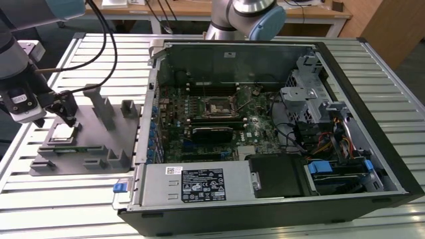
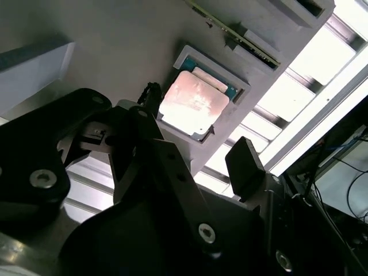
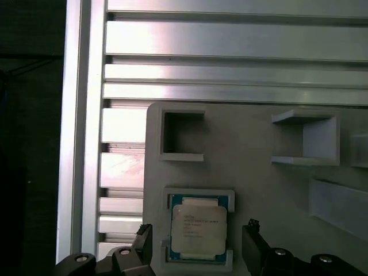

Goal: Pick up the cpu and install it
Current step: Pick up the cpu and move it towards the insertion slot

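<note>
1. Aluminium-slatted surface (image 1: 66, 199): carries everything in the scene.
2. Black computer case (image 1: 265, 221): lies on its side with the open face upward, on the exterior view's right of the surface. Its motherboard (image 1: 174, 142) faces up.
3. Grey fixture tray (image 1: 93, 137): a flat moulded plate lying just beside the case, on the exterior view's left.
4. End effector (image 3: 198, 233): belongs to the single arm and hangs over the left part of the tray. Its fingers are apart, one on each side of the chip, and neither wrist view shows contact with it.
5. Socket (image 1: 218, 107): a black square frame near the middle of the motherboard, well apart from the tray towards the exterior view's right.
6. cpu (image 1: 63, 132): lies flat with its silvery top up, seated in a square recess (image 3: 198, 192) of the tray and not yet lifted. It sits directly beneath the end effector, between the fingers. Being nearly square, it has no marked long axis, and the fingers face two of its opposite edges.
</note>
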Robot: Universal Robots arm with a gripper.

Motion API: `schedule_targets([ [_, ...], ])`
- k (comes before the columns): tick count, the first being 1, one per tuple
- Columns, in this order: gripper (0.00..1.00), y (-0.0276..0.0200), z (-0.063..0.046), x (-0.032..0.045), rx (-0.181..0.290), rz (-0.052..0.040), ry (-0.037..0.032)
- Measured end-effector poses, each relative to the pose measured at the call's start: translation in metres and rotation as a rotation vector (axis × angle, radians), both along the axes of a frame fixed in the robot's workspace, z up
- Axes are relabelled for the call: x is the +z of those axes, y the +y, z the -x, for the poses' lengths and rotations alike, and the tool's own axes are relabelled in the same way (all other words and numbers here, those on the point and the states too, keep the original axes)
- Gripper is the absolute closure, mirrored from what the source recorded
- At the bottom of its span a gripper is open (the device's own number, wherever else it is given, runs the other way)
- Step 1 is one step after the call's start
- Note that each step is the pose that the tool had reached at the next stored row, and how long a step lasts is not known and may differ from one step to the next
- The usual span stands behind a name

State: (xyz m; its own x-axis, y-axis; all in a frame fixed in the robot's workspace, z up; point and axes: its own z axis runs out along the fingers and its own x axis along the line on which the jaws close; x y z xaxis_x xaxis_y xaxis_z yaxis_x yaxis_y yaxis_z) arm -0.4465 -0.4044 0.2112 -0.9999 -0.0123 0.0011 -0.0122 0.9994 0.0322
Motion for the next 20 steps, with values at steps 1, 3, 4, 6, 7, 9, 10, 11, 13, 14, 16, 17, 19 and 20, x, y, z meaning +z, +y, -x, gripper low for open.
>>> schedule_targets([
  [1, 0.28, 0.0, 0.0, -0.0009, 0.0, 0.0001, -0.0049],
  [3, 0.28, 0.0, 0.001, -0.0032, 0.0, -0.0001, -0.0089],
  [4, 0.28, 0.0, 0.001, -0.0044, 0.0, -0.0001, -0.0088],
  [6, 0.28, 0.0, 0.002, -0.0066, 0.0, 0.0001, -0.0088],
  [7, 0.28, 0.0, 0.003, -0.0075, 0.0, 0.0, -0.0088],
  [9, 0.28, -0.0001, 0.003, -0.0089, 0.0, 0.0, -0.0088],
  [10, 0.28, 0.0, 0.003, -0.0096, 0.0, 0.0, -0.0087],
  [11, 0.28, 0.0, 0.004, -0.0104, 0.0, 0.0, -0.0087],
  [13, 0.28, 0.0, 0.005, -0.0118, 0.0, 0.0001, -0.0086],
  [14, 0.28, 0.0, 0.005, -0.0124, 0.0, 0.0, -0.0087],
  [16, 0.28, 0.0, 0.006, -0.0136, 0.0, 0.0, -0.0087],
  [17, 0.28, 0.0, 0.007, -0.0145, 0.0, 0.0, -0.0087],
  [19, 0.28, 0.0, 0.007, -0.0167, 0.0, -0.0001, -0.0089],
  [20, 0.28, 0.0, 0.007, -0.018, 0.0, 0.0, -0.0087],
])
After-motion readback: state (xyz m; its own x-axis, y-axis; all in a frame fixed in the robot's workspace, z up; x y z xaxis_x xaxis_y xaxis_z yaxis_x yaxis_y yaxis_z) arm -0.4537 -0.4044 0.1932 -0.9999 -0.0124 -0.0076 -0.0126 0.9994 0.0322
